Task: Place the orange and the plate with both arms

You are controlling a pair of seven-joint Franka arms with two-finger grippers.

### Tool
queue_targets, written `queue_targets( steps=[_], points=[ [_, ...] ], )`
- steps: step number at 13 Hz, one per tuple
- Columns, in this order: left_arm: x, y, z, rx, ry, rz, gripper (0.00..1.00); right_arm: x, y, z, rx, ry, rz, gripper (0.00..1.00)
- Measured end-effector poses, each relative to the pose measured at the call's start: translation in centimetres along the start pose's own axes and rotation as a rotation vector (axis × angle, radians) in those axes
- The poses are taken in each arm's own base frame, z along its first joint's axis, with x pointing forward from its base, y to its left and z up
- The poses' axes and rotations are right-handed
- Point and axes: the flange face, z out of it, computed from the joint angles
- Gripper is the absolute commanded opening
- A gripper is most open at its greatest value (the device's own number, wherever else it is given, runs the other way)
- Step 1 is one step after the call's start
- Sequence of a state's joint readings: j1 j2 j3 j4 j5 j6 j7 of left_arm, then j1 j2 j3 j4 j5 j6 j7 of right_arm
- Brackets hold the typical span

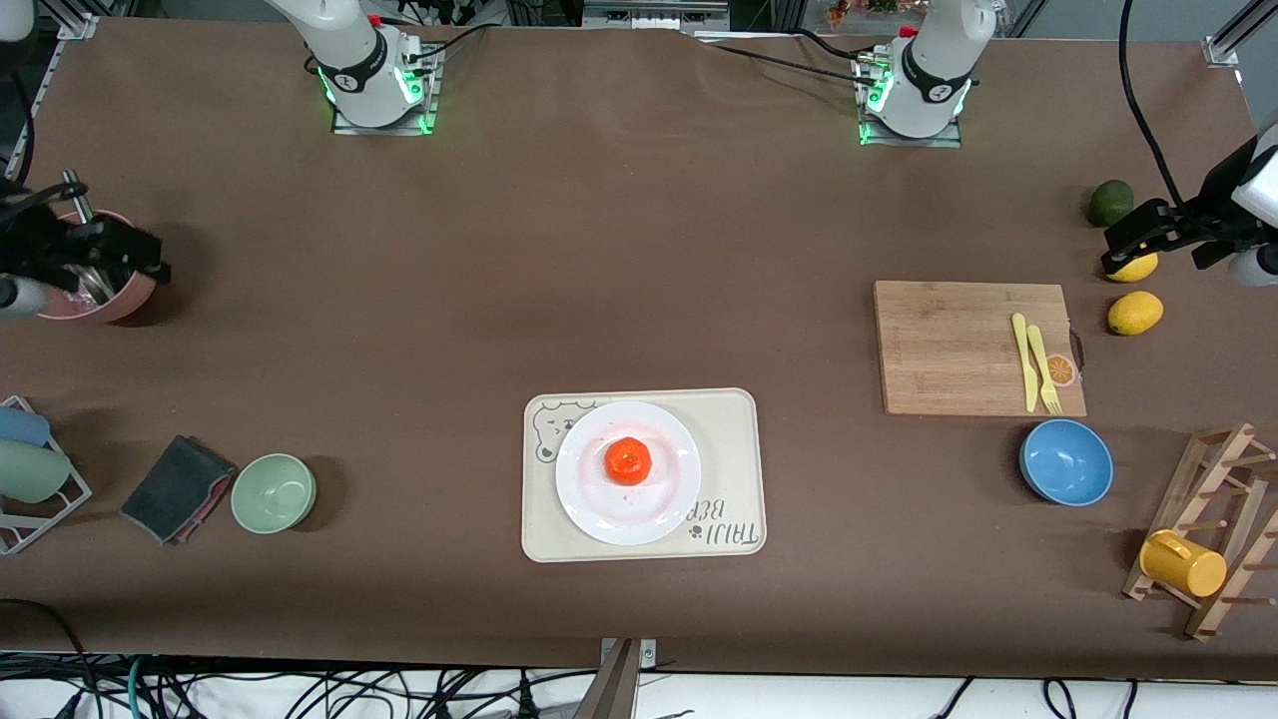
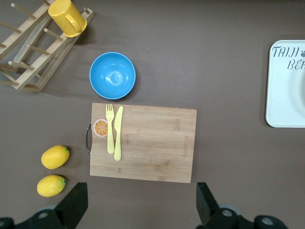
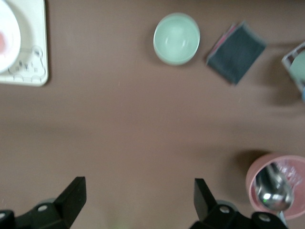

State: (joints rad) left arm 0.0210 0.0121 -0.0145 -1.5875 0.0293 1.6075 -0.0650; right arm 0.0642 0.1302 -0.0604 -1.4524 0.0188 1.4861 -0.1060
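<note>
I see the orange [image 1: 628, 460] resting at the centre of the white plate [image 1: 599, 507], and the plate sits on the cream bear-print tray [image 1: 734, 449] near the middle of the table, toward the front camera.

The left gripper [image 1: 1138, 245] hangs at the left arm's end of the table, over the two lemons [image 1: 1135, 313] and close to the dark green avocado [image 1: 1110, 203]. In the left wrist view its fingers [image 2: 74, 205] stand spread wide with nothing between them; below lie the wooden cutting board [image 2: 152, 143] carrying a yellow fork [image 2: 110, 129] and a yellow knife [image 2: 117, 133], the blue bowl [image 2: 112, 75], and the wooden rack [image 2: 33, 62] with a yellow mug [image 2: 66, 17].

The right gripper [image 1: 110, 255] hangs at the right arm's end, over the pink cup [image 1: 120, 295] that holds a metal spoon [image 3: 271, 191]. Its fingers [image 3: 71, 198] are likewise spread and empty. The pale green bowl [image 1: 274, 492] and a folded dark cloth [image 1: 177, 489] lie nearer the front camera.
</note>
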Motion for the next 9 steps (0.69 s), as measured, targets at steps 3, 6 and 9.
queue_targets(
  steps=[3, 6, 9],
  points=[
    [0.0, 0.0, 0.0, 0.0, 0.0, 0.0, 1.0, -2.5, 0.8, 3.2, 0.006, -0.028, 0.039, 1.0],
    [0.0, 0.0, 0.0, 0.0, 0.0, 0.0, 1.0, -2.6, 1.4, 3.0, 0.001, 0.024, 0.049, 1.0],
    [0.0, 0.0, 0.0, 0.0, 0.0, 0.0, 1.0, -2.4, 1.3, 2.8, -0.002, 0.045, 0.047, 1.0]
  ],
)
